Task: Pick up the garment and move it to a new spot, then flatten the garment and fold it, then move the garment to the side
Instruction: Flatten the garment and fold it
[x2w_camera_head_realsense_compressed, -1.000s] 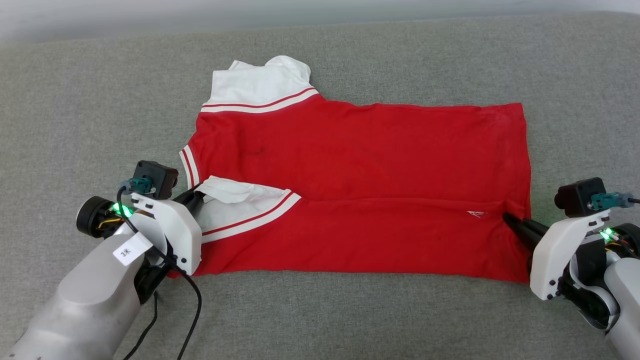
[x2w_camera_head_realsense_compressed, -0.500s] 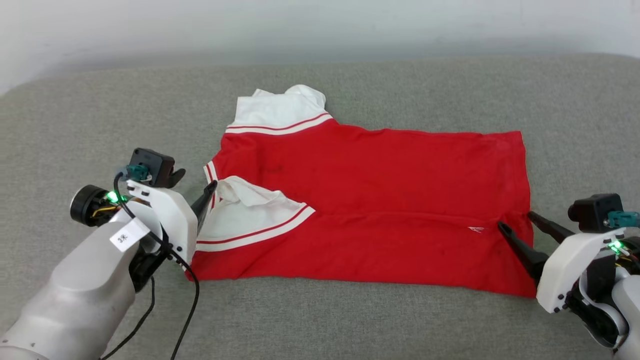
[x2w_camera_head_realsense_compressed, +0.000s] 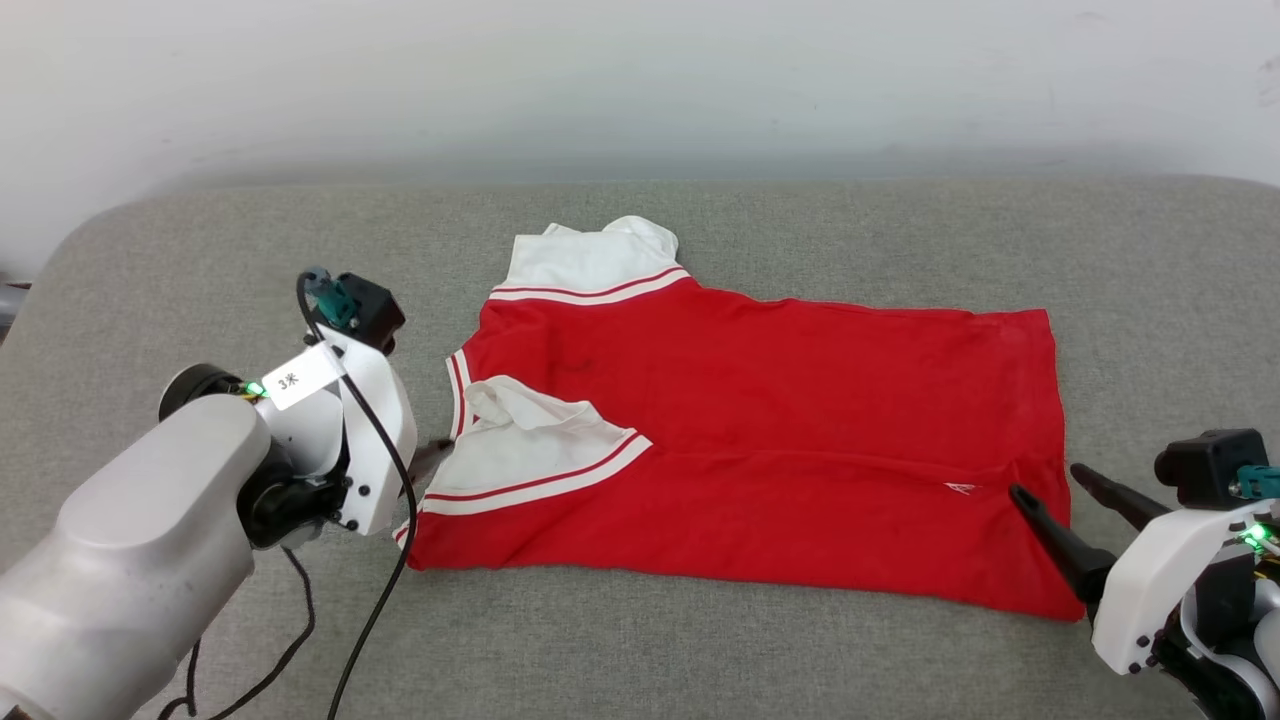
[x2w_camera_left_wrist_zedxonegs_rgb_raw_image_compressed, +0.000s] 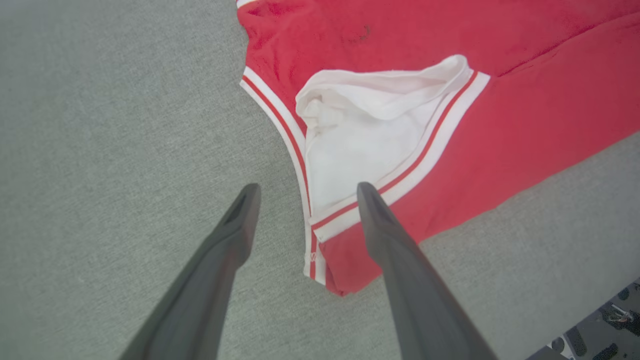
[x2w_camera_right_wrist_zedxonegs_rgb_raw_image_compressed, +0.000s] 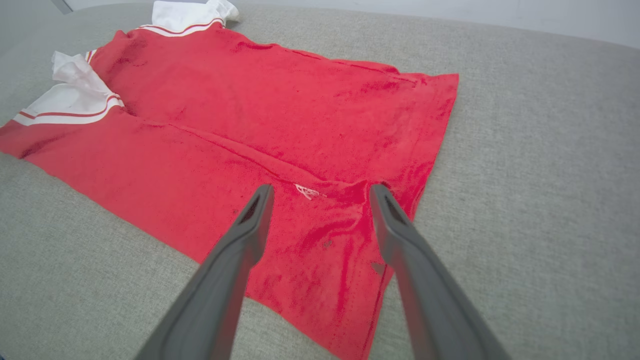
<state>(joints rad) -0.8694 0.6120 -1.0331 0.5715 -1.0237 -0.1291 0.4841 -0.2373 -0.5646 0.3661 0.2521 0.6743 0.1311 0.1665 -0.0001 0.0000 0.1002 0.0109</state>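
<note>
Folding looks part done: the shirt (x2w_camera_head_realsense_compressed: 760, 420) lies mid-couch (x2w_camera_head_realsense_compressed: 200, 260), its 6 o'clock edge folded in. Left claw (x2w_camera_left_wrist_zedxonegs_rgb_raw_image_compressed: 306, 187) gapes empty at the 9 o'clock sleeve, right claw (x2w_camera_head_realsense_compressed: 1045, 480) likewise at the 3 o'clock hem. Next, probably, pinching the 6 o'clock edge's left corner

Bright, even light — soft shadows, sharp.

left pincer (x2w_camera_left_wrist_zedxonegs_rgb_raw_image_compressed: 306, 188) parted, right pincer (x2w_camera_right_wrist_zedxonegs_rgb_raw_image_compressed: 321, 188) parted, both empty
</note>
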